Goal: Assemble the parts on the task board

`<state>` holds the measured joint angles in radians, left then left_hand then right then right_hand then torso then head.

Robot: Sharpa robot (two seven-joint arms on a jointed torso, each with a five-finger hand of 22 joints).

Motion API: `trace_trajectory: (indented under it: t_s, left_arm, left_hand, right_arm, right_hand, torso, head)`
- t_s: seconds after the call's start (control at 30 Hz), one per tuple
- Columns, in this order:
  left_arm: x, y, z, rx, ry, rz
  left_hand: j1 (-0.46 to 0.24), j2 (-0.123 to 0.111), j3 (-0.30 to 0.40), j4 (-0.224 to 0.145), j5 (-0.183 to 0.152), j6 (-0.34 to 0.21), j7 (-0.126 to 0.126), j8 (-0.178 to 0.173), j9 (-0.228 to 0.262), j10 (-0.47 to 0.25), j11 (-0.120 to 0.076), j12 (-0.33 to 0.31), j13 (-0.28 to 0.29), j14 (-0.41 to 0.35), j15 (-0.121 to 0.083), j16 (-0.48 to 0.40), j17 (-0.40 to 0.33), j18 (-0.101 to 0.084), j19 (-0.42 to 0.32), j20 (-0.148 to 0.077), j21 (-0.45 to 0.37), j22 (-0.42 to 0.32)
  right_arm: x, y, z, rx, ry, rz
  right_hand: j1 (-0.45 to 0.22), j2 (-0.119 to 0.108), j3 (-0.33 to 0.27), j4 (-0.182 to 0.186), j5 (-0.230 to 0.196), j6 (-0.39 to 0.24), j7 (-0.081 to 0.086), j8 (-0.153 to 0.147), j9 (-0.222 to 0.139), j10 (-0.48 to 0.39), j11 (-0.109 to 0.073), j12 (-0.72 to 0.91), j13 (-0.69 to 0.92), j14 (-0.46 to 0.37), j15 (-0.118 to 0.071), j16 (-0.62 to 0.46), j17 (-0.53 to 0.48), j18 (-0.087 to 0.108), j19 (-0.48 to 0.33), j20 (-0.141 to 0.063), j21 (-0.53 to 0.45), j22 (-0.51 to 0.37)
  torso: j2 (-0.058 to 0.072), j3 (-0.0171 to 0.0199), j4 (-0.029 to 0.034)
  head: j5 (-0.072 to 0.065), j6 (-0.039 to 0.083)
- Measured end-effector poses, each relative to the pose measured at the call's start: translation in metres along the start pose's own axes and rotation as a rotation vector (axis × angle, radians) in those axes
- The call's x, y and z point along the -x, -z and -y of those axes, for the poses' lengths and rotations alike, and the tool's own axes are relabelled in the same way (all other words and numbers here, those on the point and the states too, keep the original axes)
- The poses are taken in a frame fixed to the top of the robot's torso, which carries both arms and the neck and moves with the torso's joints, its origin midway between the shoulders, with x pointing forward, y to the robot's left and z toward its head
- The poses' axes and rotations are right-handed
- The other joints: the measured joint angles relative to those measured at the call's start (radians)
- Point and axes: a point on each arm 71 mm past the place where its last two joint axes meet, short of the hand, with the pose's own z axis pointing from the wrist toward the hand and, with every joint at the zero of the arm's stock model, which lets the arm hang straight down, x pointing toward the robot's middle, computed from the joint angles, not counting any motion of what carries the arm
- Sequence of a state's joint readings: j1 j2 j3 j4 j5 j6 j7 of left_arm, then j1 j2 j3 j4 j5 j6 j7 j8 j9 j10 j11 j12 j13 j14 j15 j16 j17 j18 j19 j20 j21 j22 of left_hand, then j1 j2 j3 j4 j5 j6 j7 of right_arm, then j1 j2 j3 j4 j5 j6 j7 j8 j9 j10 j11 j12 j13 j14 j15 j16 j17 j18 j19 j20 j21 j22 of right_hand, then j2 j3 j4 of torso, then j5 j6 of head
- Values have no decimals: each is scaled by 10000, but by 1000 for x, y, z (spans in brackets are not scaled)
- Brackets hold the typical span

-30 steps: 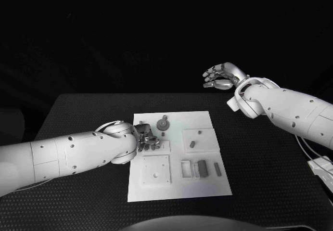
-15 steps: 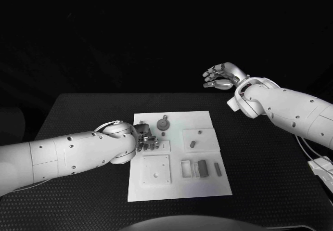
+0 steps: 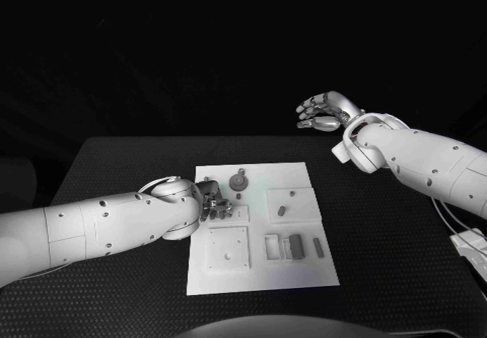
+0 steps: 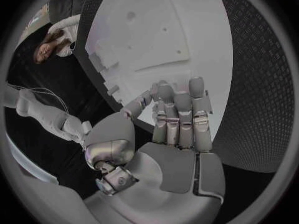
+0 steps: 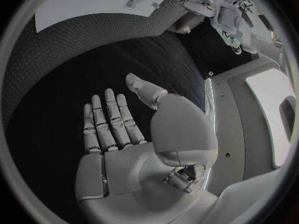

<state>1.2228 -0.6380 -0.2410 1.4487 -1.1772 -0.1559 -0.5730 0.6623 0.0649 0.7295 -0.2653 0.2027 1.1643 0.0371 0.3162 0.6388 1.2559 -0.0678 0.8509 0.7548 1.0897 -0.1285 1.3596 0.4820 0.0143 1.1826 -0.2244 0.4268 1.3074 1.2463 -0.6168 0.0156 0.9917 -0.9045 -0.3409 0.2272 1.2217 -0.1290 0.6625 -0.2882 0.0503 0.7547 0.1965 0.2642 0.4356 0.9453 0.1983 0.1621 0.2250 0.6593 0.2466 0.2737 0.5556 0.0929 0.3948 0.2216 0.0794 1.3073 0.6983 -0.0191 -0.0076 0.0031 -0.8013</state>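
Here, left hand [image 3: 212, 201] over the board's [image 3: 261, 278] left edge, fingers [image 4: 179, 112] together, curled, holding nothing visible. Right hand [image 3: 326, 111] raised beyond the worktop [image 3: 122, 169], fingers apart, empty. Grey parts [image 3: 296, 246] lying on the board, mid-worktop.

White rectangular task board [image 3: 259, 282] lying flat mid-surface, raised square blocks on it, small grey parts: round piece [image 3: 238, 182] near far edge, short peg [image 3: 280, 209], dark bar [image 3: 296, 246], thin pin [image 3: 317, 245]

The left hand [image 3: 213, 201] hides part of the task board [image 3: 305, 274]; whether it holds anything is unclear.
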Motion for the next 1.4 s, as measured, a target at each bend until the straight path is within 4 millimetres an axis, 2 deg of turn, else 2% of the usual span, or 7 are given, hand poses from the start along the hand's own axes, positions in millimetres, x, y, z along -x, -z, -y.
trace_trajectory:
  t_s: [0.33,0.7,0.83,1.4]
  left_arm:
    - [0,-1,3,-32,-68,24]
    - [-1,-2,8,-92,-218,5]
    - [-1,-2,9,-124,-298,-22]
    - [0,-2,7,-113,-635,96]
  left_hand:
    - [-24,24,0,0,148,184,-68,120,26,130,-122,79,11,93,16,110,26,-1,41,-6,113,-1]
    - [-26,26,1,0,149,202,-87,178,42,155,-102,79,13,96,16,111,29,-2,46,-2,124,-1]
    - [-61,61,1,0,322,248,-131,176,41,237,-124,117,20,177,4,171,51,-2,115,-37,194,-1]
    - [-125,124,1,0,322,247,-133,167,40,254,-139,117,19,178,4,180,50,-2,132,-22,271,5]
  right_arm:
    - [0,0,0,11,-6,-15]
    - [-1,0,-1,45,-21,-45]
    - [-1,0,-1,44,-21,-48]
    - [-1,0,-1,48,-23,-67]
  right_hand:
    - [0,0,0,0,0,0,0,0,1,0,0,0,0,0,0,0,0,0,0,0,0,0]
    - [0,0,0,0,0,0,0,0,1,0,0,0,1,0,0,-37,1,0,0,0,0,8]
    - [0,0,0,0,0,0,0,0,1,0,0,0,-10,0,0,-37,1,-1,-36,-37,0,8]
    - [0,0,0,0,0,0,0,0,1,0,0,0,-18,-36,36,-37,1,-1,-36,-36,0,6]
  torso:
    - [2,4,1]
    - [3,6,2]
    - [4,6,-1]
    - [2,-1,4]
  head:
    - [-30,0]
    - [-10,-1]
    - [-8,-2]
    - [-21,3]
